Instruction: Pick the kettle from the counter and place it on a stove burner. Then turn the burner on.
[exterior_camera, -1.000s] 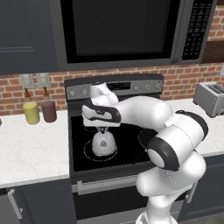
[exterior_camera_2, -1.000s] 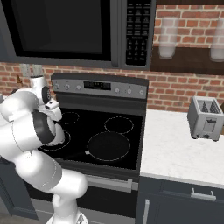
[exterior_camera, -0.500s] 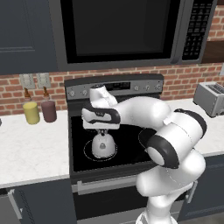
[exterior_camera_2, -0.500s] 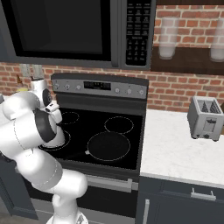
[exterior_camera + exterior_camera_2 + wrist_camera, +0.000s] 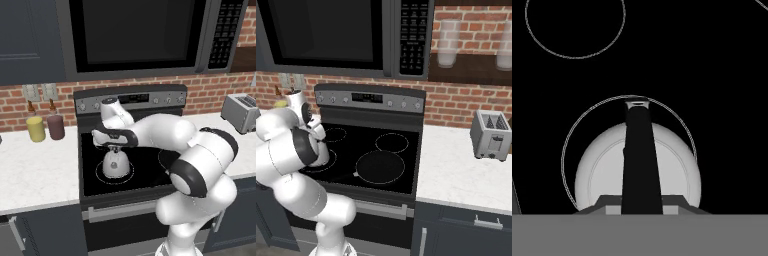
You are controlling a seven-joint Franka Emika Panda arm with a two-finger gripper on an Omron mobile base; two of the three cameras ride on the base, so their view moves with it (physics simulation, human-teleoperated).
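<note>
The white arm rises from its base in front of the stove (image 5: 130, 165), bends at a dark-banded elbow and reaches back and to its left over the front left ring. The wrist turns the hand straight down, so the gripper (image 5: 114, 148) points at the glass from just above the kettle (image 5: 115, 164). Its jaws are drawn in tight on the kettle's thin dark top handle. From the right-side camera, the forearm lies low across the stove's left edge.
</note>
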